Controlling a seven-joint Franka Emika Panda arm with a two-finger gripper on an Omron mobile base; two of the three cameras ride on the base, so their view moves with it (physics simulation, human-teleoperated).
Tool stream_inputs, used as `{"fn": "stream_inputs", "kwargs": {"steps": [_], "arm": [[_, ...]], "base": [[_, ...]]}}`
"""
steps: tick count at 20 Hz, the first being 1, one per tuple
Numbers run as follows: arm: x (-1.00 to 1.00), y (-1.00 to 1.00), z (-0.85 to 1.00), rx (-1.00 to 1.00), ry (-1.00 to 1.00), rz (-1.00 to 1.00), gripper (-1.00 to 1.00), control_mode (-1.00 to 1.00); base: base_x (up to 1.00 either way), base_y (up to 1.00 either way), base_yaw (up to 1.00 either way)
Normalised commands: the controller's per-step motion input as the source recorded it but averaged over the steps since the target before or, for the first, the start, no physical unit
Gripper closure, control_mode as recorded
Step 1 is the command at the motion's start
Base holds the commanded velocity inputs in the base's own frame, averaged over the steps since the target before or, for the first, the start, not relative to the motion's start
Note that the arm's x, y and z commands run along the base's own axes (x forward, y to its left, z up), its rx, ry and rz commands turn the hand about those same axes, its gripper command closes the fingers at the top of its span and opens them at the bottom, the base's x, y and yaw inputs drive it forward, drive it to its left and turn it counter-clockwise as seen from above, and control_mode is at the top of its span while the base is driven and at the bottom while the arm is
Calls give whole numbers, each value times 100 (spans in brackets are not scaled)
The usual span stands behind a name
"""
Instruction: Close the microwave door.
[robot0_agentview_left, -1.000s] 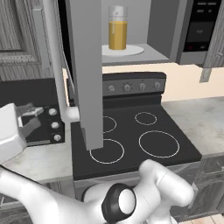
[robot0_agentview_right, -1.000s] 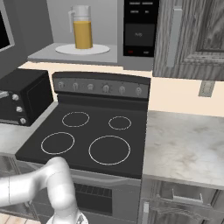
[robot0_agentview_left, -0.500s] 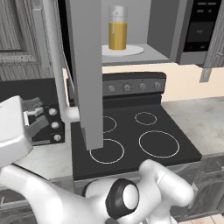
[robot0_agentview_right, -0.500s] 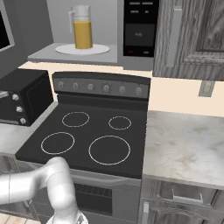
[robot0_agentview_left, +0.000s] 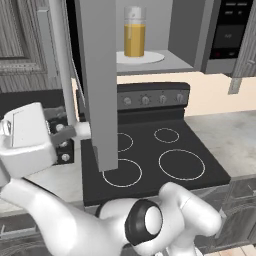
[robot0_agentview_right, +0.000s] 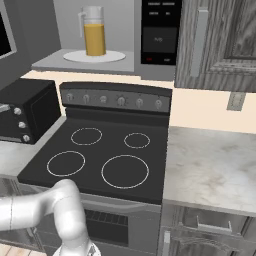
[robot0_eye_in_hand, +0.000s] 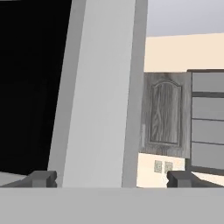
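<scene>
The microwave door (robot0_agentview_left: 97, 85) stands swung wide open, edge-on out over the left of the stove (robot0_agentview_left: 150, 155), its pale bar handle (robot0_agentview_left: 59, 60) on the outer side. Behind it the microwave (robot0_agentview_right: 100, 35) gapes open above the stove, a pitcher of orange juice (robot0_agentview_right: 94, 34) sitting on the white turntable plate (robot0_agentview_right: 95, 56). The gripper (robot0_eye_in_hand: 111, 177) is right up at the door's outer face, its two dark fingertips (robot0_eye_in_hand: 41, 178) spread wide apart, gripping nothing. The black toaster oven (robot0_agentview_right: 27, 110) sits just left of the stove.
</scene>
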Motion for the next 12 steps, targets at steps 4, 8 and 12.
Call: {"fn": "stream_inputs", "kwargs": {"steps": [4,8,12], "arm": [[-15,-46,0,6,1,0,-100,-100],[-13,-45,0,3,3,0,-100,-100],[4,-60,0,6,14,0,-100,-100]], "base": [[0,0,0],[0,0,0],[0,0,0]]}}
